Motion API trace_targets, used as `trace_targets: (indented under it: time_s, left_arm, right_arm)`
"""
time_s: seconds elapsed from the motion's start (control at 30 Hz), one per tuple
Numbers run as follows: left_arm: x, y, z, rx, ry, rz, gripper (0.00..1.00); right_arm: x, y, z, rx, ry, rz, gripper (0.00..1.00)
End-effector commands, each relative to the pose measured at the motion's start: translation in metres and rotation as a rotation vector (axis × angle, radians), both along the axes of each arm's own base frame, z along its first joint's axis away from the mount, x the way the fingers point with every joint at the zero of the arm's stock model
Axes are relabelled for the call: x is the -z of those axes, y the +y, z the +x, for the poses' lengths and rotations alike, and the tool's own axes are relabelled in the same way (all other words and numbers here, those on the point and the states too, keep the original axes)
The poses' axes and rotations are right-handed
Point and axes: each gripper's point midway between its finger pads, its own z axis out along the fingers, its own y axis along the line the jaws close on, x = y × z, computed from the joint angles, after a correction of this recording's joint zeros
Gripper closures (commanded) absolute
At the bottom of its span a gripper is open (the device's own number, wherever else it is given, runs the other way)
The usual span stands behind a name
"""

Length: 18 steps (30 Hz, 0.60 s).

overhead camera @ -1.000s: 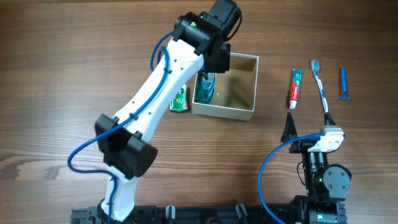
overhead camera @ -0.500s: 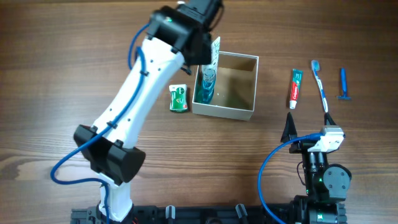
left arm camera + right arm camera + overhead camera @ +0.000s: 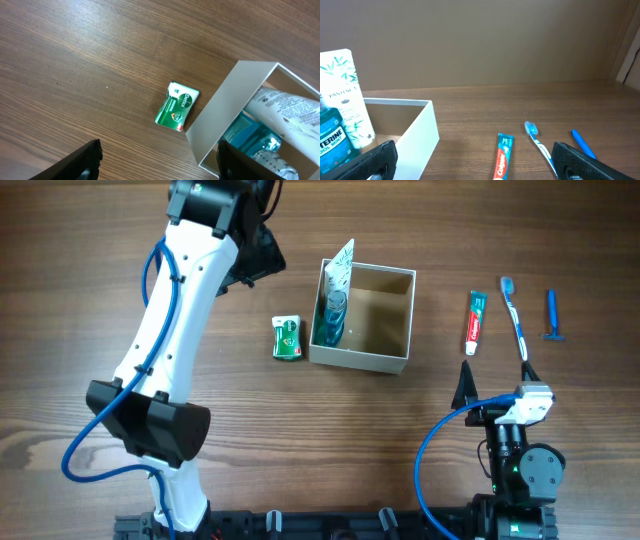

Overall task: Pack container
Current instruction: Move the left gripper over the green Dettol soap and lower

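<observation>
The container (image 3: 392, 358) is a white-walled box with a tan inside, at the table's middle. A white tube (image 3: 341, 265) and a teal mouthwash bottle (image 3: 333, 318) stand in its left side. They show in the left wrist view (image 3: 280, 107) and the right wrist view (image 3: 347, 90). A green soap packet (image 3: 288, 338) lies just left of the box, also in the left wrist view (image 3: 177, 105). My left gripper (image 3: 159, 160) is open and empty, up and left of the box. My right gripper (image 3: 475, 160) is open and empty, low at the right.
A toothpaste tube (image 3: 474, 321), a blue-white toothbrush (image 3: 515, 315) and a blue razor (image 3: 551, 314) lie in a row right of the container. They show in the right wrist view too: toothpaste (image 3: 503, 156), toothbrush (image 3: 538, 140), razor (image 3: 582, 144).
My left arm has drawn back from over the container, up and to the left, leaving the white tube standing in the box. The right arm has not moved.
</observation>
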Motion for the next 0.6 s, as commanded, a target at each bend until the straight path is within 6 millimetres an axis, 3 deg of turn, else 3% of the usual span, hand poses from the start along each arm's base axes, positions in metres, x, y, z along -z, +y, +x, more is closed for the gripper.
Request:
trace_targets:
  time_s: [0.0, 0.23, 0.57]
  left_arm:
    - [-0.003, -0.001, -0.009, -0.034, 0.007, -0.036, 0.25]
    - [0.036, 0.001, -0.026, -0.032, 0.135, -0.001, 0.21]
    - [0.092, -0.009, -0.031, -0.032, 0.211, -0.054, 0.19]
  right_arm:
    - [0.000, -0.001, 0.000, 0.011, -0.003, 0.013, 0.00]
    - [0.000, -0.001, 0.000, 0.011, -0.003, 0.013, 0.00]
    - [0.000, -0.001, 0.000, 0.011, -0.003, 0.013, 0.00]
